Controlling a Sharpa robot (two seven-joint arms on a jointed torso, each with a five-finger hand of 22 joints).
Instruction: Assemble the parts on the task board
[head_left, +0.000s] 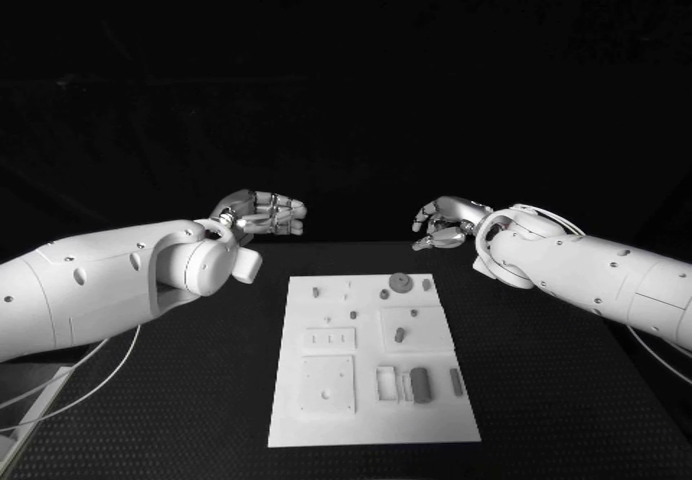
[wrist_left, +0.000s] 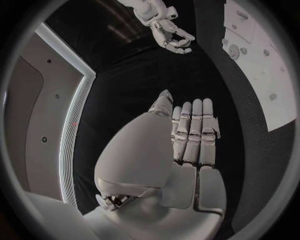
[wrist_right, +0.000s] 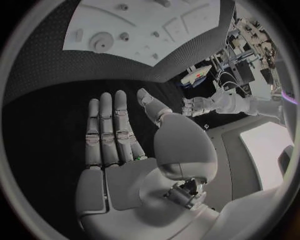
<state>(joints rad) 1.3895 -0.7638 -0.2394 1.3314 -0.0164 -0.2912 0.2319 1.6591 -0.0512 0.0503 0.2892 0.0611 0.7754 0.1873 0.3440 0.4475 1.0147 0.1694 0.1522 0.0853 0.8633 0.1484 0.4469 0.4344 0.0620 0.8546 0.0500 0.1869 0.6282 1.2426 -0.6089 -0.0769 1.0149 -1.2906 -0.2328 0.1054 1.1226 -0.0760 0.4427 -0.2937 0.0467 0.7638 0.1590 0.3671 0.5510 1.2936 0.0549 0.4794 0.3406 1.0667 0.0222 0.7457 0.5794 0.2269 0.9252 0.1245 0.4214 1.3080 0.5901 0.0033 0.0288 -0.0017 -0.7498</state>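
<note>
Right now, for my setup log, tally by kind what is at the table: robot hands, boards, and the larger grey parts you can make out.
Hands: 2, left hand and right hand
Task board: 1
Round disc part: 1
Long dark block: 1
Total: 5; the smaller parts are too small to count.

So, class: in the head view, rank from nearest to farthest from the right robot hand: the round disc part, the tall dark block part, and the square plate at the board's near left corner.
1. Round disc part: far end of the task board, just below the right robot hand.
2. Tall dark block part: near end, right of middle.
3. Square plate: near left corner.
</note>
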